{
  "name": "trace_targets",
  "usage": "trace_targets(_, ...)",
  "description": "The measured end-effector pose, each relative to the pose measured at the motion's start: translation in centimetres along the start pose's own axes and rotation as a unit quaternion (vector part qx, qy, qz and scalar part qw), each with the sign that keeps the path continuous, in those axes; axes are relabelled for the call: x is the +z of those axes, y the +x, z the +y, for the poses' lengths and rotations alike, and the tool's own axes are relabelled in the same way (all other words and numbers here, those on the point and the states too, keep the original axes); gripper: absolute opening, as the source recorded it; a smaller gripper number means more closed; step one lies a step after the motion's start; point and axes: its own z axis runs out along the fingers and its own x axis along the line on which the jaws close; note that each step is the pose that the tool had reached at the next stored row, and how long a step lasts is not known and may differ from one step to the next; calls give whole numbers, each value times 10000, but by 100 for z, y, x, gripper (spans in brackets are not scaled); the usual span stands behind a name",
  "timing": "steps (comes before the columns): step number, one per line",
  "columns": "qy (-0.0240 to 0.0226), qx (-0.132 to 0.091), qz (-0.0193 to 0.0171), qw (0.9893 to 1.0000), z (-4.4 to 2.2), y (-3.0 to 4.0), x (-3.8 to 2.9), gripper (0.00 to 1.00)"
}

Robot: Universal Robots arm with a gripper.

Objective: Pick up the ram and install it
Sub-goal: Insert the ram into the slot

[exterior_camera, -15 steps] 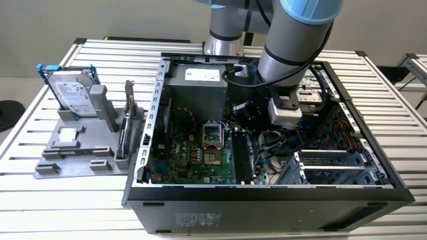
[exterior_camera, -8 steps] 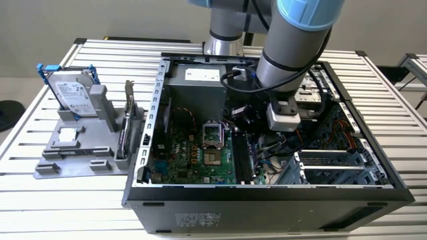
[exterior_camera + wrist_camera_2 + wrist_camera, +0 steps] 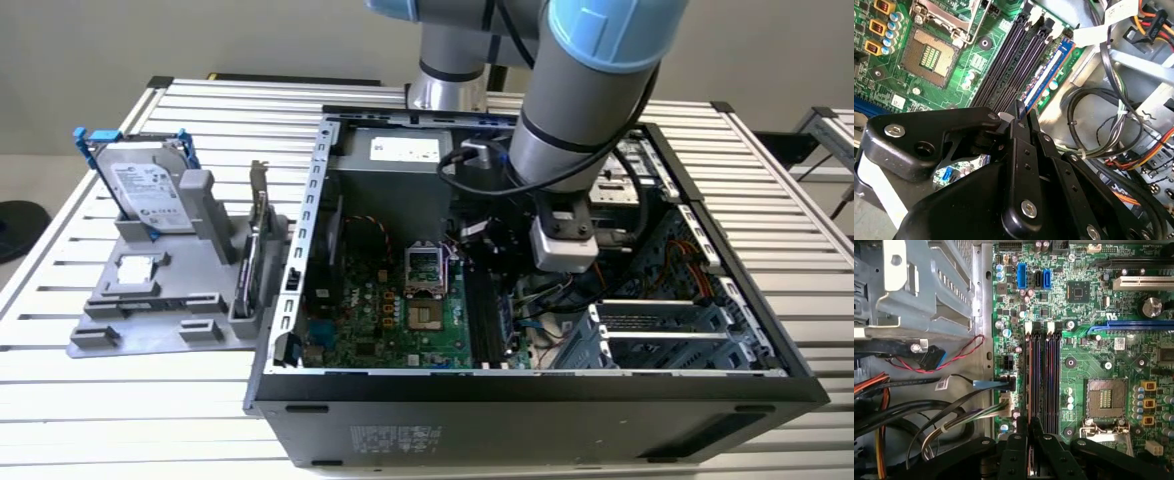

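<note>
The gripper [image 3: 1021, 114] is down inside the open computer case [image 3: 287, 300], over the bank of memory slots [image 3: 1043, 380] beside the CPU socket [image 3: 1106, 399]. Its fingers [image 3: 1030, 426] are pressed together on the thin top edge of the ram [image 3: 1046, 75], which is held upright just above the slot farthest from the CPU socket, nearest the loose cables [image 3: 1094, 120].

As a judgement, seating it well means keeping the stick vertical, in line with the slot, and pressing evenly along its length so both end latches catch.

The case holds the green motherboard [image 3: 387, 310] and drive cages. Outside it, a grey holder [image 3: 160, 300] carries 1 hard drive [image 3: 140, 185] in a blue frame
</note>
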Motion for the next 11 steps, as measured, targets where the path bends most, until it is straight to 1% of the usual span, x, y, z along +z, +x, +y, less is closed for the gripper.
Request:
trace_targets(5, 3, -21, 4, 10000, 18, -19, 48, 0)
trace_targets(11, 2, -20, 4, 10000, 32, -19, 72, 0)
